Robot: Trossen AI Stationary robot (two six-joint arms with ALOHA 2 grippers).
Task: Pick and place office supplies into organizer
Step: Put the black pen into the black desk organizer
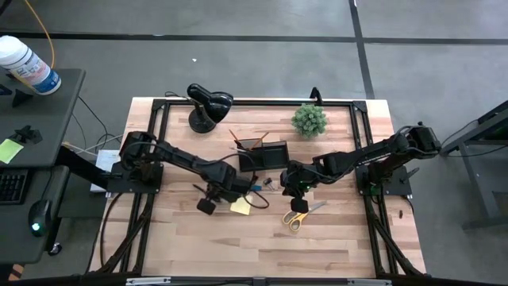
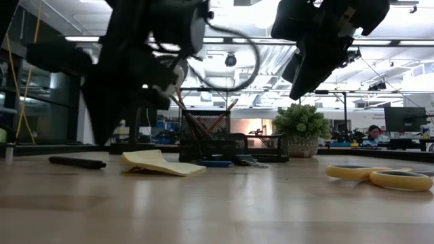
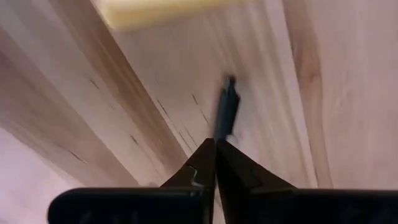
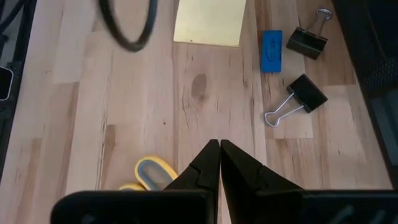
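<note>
Underneath, light wood table; grey floor surrounds; office behind.

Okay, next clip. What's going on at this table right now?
Two arms are tidying office supplies into the black organizer, which already holds a few pencils. The left gripper, jaws shut and empty, hovers over a dark pen beside the sticky-note pad. The right gripper, also shut and empty, hangs above the yellow-handled scissors. A blue block and two binder clips lie loose on the table.

Yellow scissors cut off behind the right wrist's fingers; dark pen blurred; sticky-note pad cropped.
</note>
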